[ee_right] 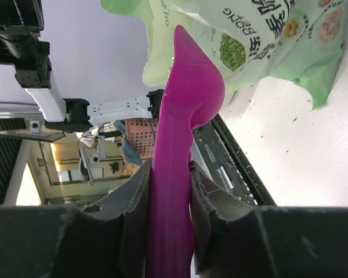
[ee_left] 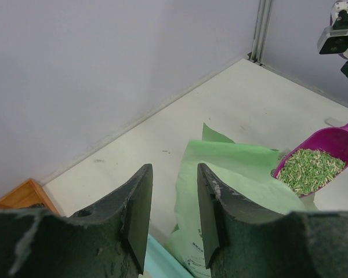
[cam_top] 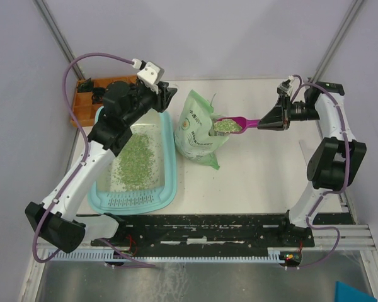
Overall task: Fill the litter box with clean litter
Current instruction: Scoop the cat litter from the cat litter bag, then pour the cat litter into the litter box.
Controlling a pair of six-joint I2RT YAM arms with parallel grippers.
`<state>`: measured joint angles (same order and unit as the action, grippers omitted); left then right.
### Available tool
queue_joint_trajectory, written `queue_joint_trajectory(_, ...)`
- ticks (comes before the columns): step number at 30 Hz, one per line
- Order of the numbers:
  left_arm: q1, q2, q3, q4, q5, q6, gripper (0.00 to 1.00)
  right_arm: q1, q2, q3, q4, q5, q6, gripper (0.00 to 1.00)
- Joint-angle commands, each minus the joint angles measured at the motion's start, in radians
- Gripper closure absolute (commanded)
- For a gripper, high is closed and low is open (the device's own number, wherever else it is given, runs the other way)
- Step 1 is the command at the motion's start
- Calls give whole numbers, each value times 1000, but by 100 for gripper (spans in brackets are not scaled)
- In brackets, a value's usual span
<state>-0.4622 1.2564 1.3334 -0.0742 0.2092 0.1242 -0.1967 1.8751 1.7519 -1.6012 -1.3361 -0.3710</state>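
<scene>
Right gripper (ee_right: 169, 174) clamped on handle of magenta plastic scoop (ee_right: 188, 87); bowl ahead of it heaped with green granular clean litter (cam_top: 223, 126), at top of pale green printed bag (cam_top: 198, 141). Left gripper (ee_left: 174, 168) part open, empty, over far end of light-teal rectangular plastic litter box (cam_top: 173, 157); more litter spread inside.

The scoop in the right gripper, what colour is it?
Magenta scoop, clearest in the right wrist view.
</scene>
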Motion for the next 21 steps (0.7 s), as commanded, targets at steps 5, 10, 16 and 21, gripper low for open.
queue_joint_trajectory(5,-4,-39,-12,18,-15,39,56,-25,-146,-44,73,-88,159,98)
queue_joint_trajectory(10,-4,-51,-21,16,-13,35,56,-31,-175,-47,101,-96,195,98)
queue_joint_trajectory(16,-3,-76,-26,4,-23,39,56,-38,-195,-72,136,-103,226,98)
queue_joint_trajectory(21,-3,-93,-33,-4,-30,42,56,-41,-215,-69,155,-116,257,98)
